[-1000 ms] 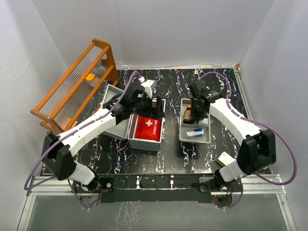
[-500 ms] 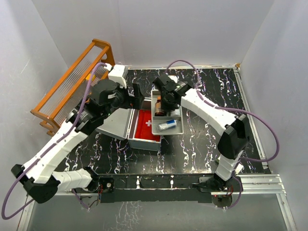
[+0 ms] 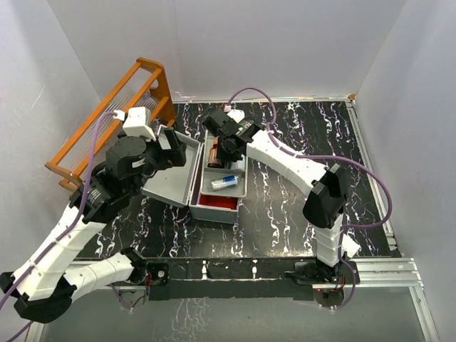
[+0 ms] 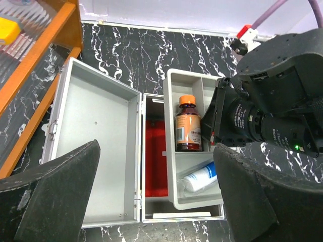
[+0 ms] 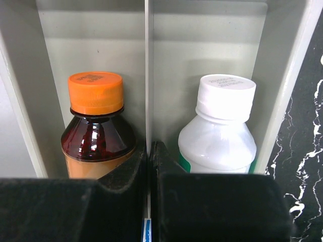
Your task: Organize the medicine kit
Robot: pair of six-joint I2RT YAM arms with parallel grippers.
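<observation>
1. Since half a second ago, the right gripper [image 5: 149, 154] has carried the divided tray [image 3: 240, 187] leftwards, from over the right edge of the medicine kit [image 3: 214, 211] to a place over its base; the left arm has drawn back towards the near left, its jaws a little wider
2. We see the medicine kit lying open, left of the middle of the table [image 3: 299, 206], with its lid [image 3: 167, 182] folded out to the left of the base, inner side up
3. The right gripper is clamped tight on the tray's divider wall, one finger on each side of it
4. The tray covers most of the base and juts past its far edge; we cannot tell whether it rests in the kit or hangs just above it
5. A red pouch [image 4: 154, 161] shows in the base, along the tray's left and near sides
6. The compartment left of the gripped divider holds a brown bottle [image 5: 97, 128] with an orange cap, and the one to its right a white bottle [image 5: 222, 136] with a white cap
7. A white and blue tube [image 4: 201, 176] lies on its side in the tray's near compartment
8. The left gripper [image 3: 172, 147] hovers above the lid, its jaws spread wide with nothing between them, touching nothing
9. An orange rack [image 3: 107, 135] stands at the far left, near the lid, with a small yellow block [image 4: 9, 27] inside it
</observation>
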